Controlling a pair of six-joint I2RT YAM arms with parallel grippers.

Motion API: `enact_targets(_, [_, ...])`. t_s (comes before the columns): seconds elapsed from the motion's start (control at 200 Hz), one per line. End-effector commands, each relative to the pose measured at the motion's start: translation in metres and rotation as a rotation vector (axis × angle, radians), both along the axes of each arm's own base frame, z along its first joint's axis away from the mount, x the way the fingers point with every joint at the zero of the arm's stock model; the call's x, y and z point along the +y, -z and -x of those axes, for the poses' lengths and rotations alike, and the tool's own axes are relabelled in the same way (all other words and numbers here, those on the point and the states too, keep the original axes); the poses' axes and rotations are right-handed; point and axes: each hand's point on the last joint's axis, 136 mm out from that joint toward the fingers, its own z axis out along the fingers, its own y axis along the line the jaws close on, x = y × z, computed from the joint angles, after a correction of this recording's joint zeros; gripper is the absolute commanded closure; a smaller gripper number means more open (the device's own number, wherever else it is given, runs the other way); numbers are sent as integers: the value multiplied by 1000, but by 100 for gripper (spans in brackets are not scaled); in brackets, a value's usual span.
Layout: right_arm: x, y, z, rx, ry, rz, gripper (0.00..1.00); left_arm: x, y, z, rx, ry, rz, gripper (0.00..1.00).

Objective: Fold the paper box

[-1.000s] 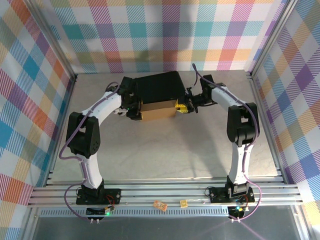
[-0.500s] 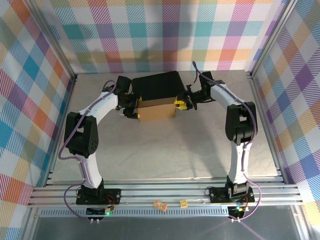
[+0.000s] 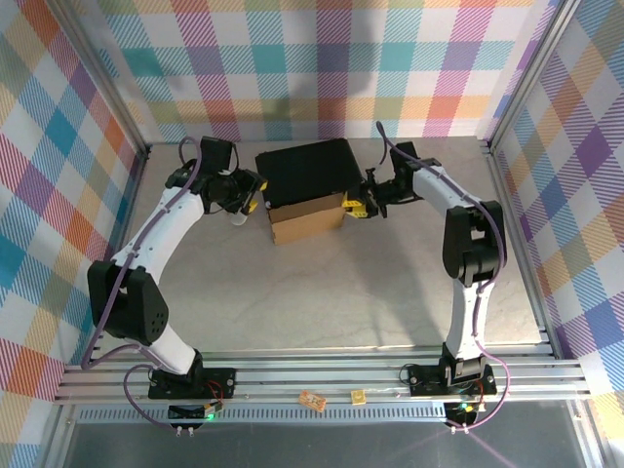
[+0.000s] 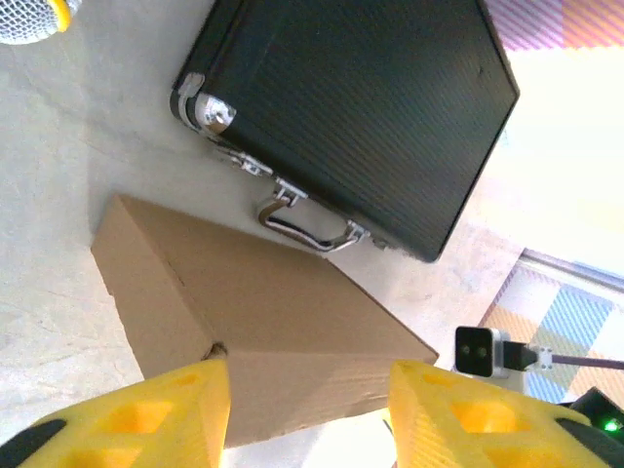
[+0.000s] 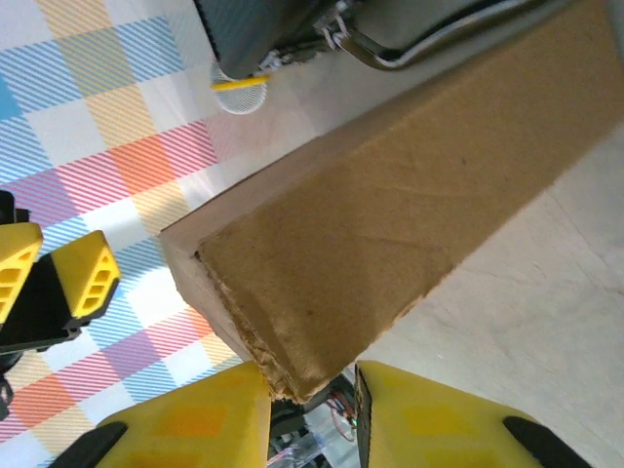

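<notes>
The paper box (image 3: 307, 220) lies on the bench (image 3: 322, 292), just in front of a black case (image 3: 306, 169). The left wrist view shows the case's handle (image 4: 304, 226) at the box's edge and the left gripper (image 4: 307, 390) half open and empty. The right gripper (image 5: 310, 385) narrowly straddles a box corner, but I cannot tell whether it pinches.

At centre of the table (image 3: 292, 302), the plain brown corrugated cardboard paper box (image 3: 307, 219) lies just in front of the black hard case with metal latches (image 3: 307, 168), on the side nearer my bases. My left pincer (image 3: 252, 193) hangs left of the box, apart from it, fingers spread. My right pincer (image 3: 353, 207) straddles the corner at its right end.
</notes>
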Motion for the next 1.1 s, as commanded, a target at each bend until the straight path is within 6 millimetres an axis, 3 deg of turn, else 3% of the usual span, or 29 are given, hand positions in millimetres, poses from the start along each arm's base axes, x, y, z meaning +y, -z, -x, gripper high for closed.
enact_targets(0.0, [-21,25,17,-18,-13,167,70,-14,3,23,-7,171,-43,59])
enact_targets(0.14, [-43,19,26,-107,18,255,61,-20,19,48,37,269,-129,62])
enact_targets(0.275, [-66,20,37,-125,41,398,57,-21,40,60,75,285,-134,62])
enact_targets(0.375, [-80,17,43,-139,94,475,57,-20,52,61,106,296,-154,61])
enact_targets(0.43, [-82,14,51,-135,132,475,63,-16,60,61,129,313,-191,61])
enact_targets(0.51, [-67,15,77,-129,133,471,74,-8,76,61,172,340,-266,61])
enact_targets(0.64, [-9,30,129,-117,112,414,100,-3,105,45,179,319,-296,65])
enact_targets(0.765, [45,50,157,-55,218,242,100,-6,129,20,172,269,-293,67])
enact_targets(0.885, [76,60,171,-14,245,213,100,-10,148,5,165,251,-289,67])
enact_targets(0.955, [84,66,173,-15,286,210,100,-14,159,2,180,270,-276,68])
enact_targets(1.095, [96,84,160,-2,403,152,100,-16,172,0,186,298,-278,68])
